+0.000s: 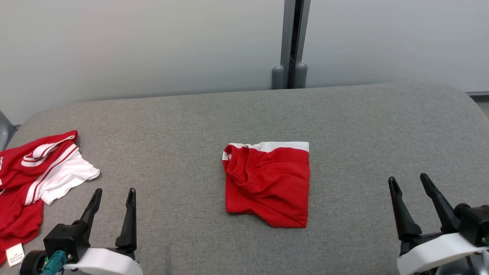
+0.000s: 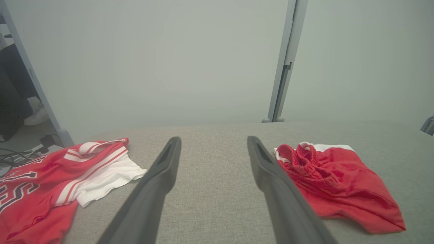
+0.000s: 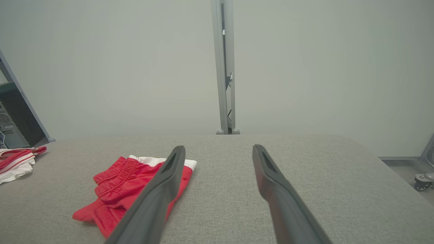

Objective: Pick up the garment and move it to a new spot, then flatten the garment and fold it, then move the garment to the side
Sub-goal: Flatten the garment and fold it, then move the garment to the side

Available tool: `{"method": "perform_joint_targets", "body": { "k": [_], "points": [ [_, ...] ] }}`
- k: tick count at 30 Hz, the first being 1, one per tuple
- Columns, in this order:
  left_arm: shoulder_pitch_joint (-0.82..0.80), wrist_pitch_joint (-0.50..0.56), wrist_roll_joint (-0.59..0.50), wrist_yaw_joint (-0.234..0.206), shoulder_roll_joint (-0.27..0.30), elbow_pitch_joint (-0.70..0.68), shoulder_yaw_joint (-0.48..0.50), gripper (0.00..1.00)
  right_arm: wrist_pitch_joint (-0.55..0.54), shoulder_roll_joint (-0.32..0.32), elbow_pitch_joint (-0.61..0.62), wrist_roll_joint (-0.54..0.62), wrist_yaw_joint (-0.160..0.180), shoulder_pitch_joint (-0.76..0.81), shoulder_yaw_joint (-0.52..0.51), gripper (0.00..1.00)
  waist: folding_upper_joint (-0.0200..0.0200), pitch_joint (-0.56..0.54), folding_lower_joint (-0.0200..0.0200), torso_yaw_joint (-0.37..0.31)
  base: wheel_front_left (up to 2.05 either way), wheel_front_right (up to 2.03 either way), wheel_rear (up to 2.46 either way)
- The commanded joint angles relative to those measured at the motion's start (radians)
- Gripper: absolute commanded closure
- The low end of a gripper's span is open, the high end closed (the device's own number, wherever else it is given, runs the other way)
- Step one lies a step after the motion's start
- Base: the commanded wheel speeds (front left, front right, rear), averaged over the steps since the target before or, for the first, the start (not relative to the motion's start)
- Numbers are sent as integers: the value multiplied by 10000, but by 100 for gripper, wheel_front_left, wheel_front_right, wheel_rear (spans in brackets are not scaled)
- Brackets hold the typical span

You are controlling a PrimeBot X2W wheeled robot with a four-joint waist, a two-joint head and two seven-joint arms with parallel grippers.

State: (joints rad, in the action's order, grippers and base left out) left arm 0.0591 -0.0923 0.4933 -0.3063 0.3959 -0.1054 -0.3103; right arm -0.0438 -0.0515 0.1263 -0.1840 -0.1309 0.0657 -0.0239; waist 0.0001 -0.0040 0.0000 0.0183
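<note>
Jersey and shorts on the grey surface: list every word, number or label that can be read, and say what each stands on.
"ES": the likely reading of large white, dark-outlined letters on the red jersey, cut off at the left wrist view's edge.
White tag at the jersey's lower edge: print too small to read.
Folded red shorts: no text visible.

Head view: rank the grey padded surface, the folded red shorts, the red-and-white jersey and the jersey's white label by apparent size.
1. grey padded surface: by far the largest.
2 and 3. red-and-white jersey and folded red shorts look alike; the jersey runs off the left edge, so unranked.
4. white label: smallest.
</note>
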Motion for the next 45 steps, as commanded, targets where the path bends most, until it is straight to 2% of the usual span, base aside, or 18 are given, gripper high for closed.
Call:
{"method": "perform_joint_targets", "body": {
  "k": [1, 16, 25, 37, 45],
  "points": [
    [39, 0, -39, -44, 65, -37, 14, 0, -33, -16, 26, 20, 3, -2, -13, 0, -1, -2, 0, -3, 0, 0, 0],
    [-159, -50, -66, -110, 117, -116, -26, 0, 75, -10, -26, -60, 3, -160, 13, 0, -1, 140, 0, 31, 0, 0, 0],
    [-627, -192, -159, -31, 31, -239, -117, 0, 44, -31, -203, 66, 3, -618, -37, 0, -1, 726, 0, 351, 0, 0, 0],
    [-1871, -750, -215, 402, -365, 61, -367, 0, 404, -249, -2646, -87, 3, -2390, 873, 0, -1, 2334, 0, 1258, 0, 0, 0],
    [-2357, -1039, -202, 578, -514, 517, -433, 0, 589, -94, -4608, -484, 3, -3260, 1416, 0, -1, 2776, 0, 1476, 0, 0, 0]
  ]
}}
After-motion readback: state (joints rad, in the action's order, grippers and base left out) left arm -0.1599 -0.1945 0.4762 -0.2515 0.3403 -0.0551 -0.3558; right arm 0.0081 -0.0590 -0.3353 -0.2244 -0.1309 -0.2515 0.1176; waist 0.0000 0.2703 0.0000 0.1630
